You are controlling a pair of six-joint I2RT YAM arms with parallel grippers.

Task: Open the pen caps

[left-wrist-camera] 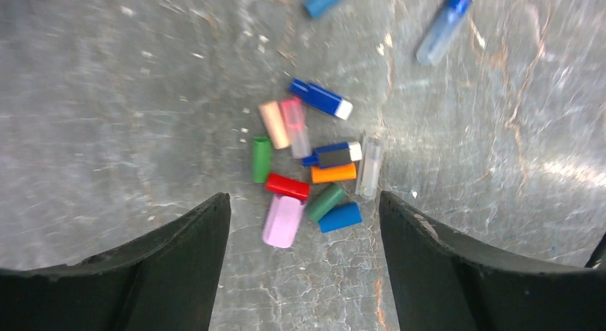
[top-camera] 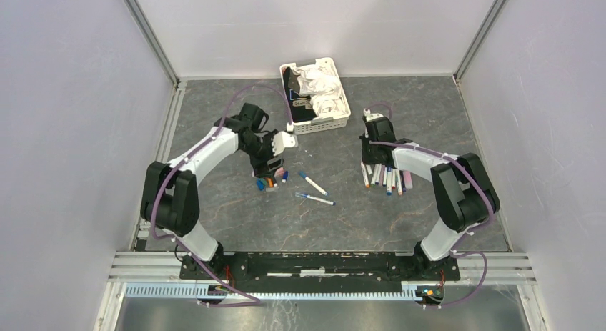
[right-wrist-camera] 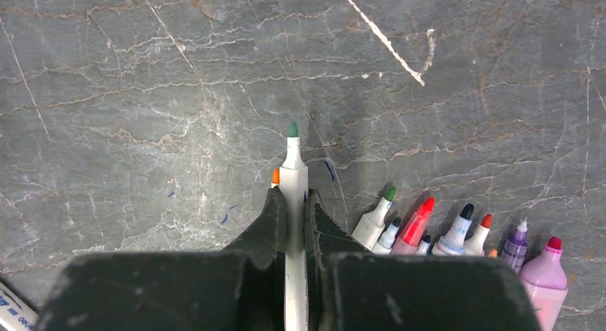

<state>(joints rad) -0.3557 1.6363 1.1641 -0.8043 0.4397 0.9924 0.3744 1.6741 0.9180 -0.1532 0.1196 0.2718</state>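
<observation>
The pen caps [left-wrist-camera: 333, 174] lie in a loose heap on the table [top-camera: 400, 224], left of centre. They sit directly beneath the left gripper [left-wrist-camera: 304, 197], whose fingers stand wide apart with nothing between them. The caps are short and round, so a low sideways sweep or a careless descent by that arm would likely scatter them. Some could roll toward the two pens [top-camera: 312, 183] lying near the middle, which look capped and so seem to be the work left.

On the right, the right gripper [right-wrist-camera: 294, 195] is clamped on the green-tipped pen [right-wrist-camera: 293, 166], its bare tip pointing away from the wrist. The row of uncapped pens [right-wrist-camera: 457, 234] lies just beside it. Lowered nose-first, the tip could smear ink on the stone. Released on top of the row, the pen may roll or nudge its neighbours out of line. The white basket [top-camera: 336, 120] at the far side is close to the left arm.
</observation>
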